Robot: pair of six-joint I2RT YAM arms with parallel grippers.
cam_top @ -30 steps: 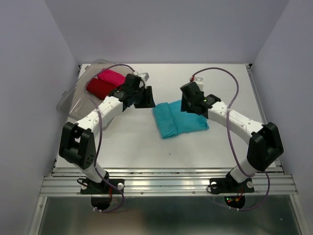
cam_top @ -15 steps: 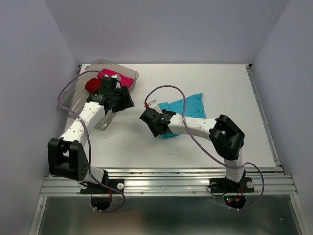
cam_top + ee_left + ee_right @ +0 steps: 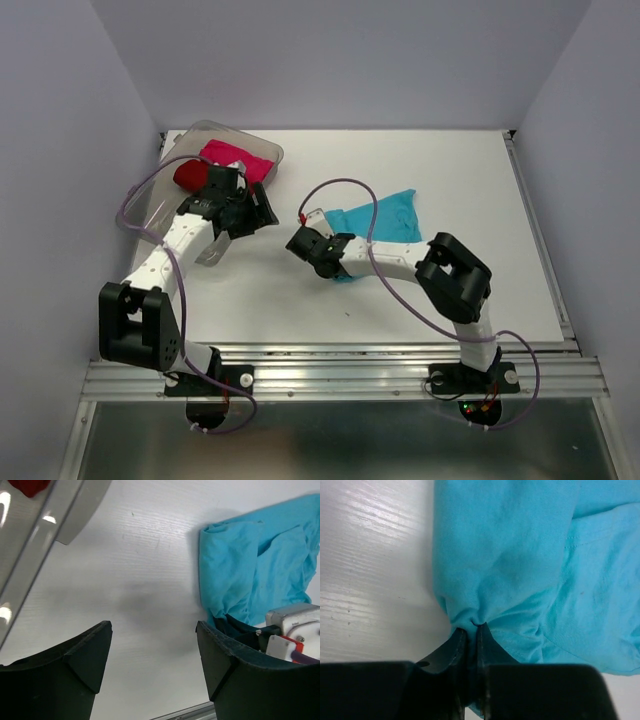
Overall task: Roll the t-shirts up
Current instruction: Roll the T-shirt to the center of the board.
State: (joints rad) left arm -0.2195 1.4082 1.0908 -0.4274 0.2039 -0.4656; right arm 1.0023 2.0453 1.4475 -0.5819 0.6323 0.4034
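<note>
Turquoise t-shirt (image 3: 390, 218) lies on the white table (image 3: 480, 180), one bunched edge pinched between the right gripper (image 3: 470, 630) fingers.
From above, the right arm hides its near corner. The left gripper (image 3: 152, 630) hovers, fingers spread, over bare table beside the clear tub (image 3: 160, 160); the dark red t-shirt (image 3: 188, 175) and pink t-shirt (image 3: 240, 160) inside show only partly.

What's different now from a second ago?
The right arm swung across to the left and its jaws pinched the turquoise shirt at its near edge. The shirt, partly folded over, still lies as before. The left arm drew back toward the tub, jaws open. The red shirt and pink shirt stayed in the tub.
</note>
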